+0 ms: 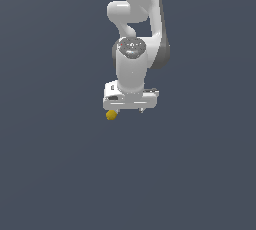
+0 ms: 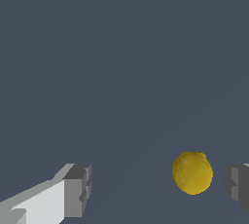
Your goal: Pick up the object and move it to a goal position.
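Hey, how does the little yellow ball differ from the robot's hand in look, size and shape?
Colour: the ball is mottled mustard yellow; the hand is white with grey fingertips.
Shape: the ball is round, the hand is blocky and flat-sided.
Size: the ball is much narrower than the hand's body in the exterior view.
Position: the ball sits off-centre beyond the open fingers, nearer one than the other, touching neither.
Shared: both show against the same plain dark grey background.

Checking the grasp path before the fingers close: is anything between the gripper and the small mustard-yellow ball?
Nothing visible is. In the wrist view the small mustard-yellow ball sits beyond the open gap of the white gripper, nearer one grey fingertip than the other, with only bare dark surface around it. No goal marker shows.
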Robot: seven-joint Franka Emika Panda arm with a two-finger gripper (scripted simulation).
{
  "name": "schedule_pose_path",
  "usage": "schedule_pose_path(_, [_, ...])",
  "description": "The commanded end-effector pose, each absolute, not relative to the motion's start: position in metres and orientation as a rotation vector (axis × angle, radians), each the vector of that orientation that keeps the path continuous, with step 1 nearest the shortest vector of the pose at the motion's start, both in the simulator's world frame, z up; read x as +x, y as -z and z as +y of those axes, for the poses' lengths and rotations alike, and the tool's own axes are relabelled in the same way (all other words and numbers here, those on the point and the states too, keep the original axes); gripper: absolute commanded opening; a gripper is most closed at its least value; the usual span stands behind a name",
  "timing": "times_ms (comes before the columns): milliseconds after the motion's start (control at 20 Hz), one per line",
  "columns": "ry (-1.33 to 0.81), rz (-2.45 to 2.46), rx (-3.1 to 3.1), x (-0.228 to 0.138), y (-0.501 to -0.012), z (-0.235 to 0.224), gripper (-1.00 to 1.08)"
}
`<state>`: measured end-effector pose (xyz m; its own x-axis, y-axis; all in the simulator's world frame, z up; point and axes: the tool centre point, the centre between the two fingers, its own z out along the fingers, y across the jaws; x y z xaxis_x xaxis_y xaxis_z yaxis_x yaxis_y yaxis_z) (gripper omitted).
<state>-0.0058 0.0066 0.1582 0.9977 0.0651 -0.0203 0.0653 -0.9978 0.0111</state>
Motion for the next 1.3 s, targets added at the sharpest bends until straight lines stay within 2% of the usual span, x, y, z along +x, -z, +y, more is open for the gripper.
schedule_pose_path(0, [0.031,0.102,3.128,-0.006,-0.158,0.007,1.0])
schedule_pose_path(550, [0.011,0.021,3.138,-0.001,-0.178,-0.015,1.0])
schedule_pose_path(1250, [0.009,0.161,3.135,-0.02,-0.143,-0.04,1.0])
